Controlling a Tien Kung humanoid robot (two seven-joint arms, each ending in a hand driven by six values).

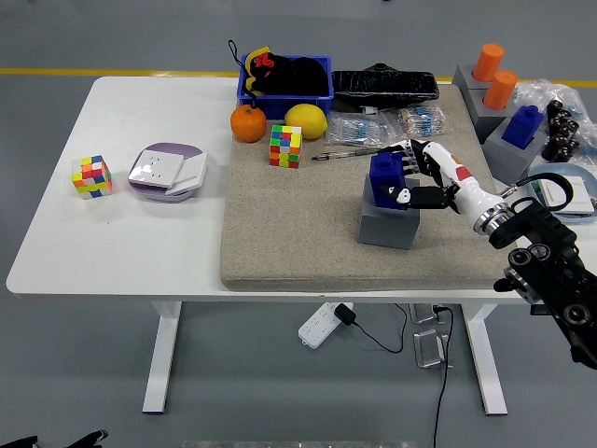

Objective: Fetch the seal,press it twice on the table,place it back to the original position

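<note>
**Seal gripped on its stand, pressing not yet begun**

From my remote seat I saw the right hand reaching in from the right edge, its fingers curled around the blue seal with the thumb closing on the near side. The seal sat on top of its grey base block, which rested on the beige mat covering the right part of the white table. I could not tell whether the seal had cleared the block at all; it looked seated or barely raised. I judged the task to be at its first step: the grasp looked made, but the lift, both presses and the return to the block all seemed left to do. The left arm showed only its black fingertips in the bottom left corner of my view.
</note>
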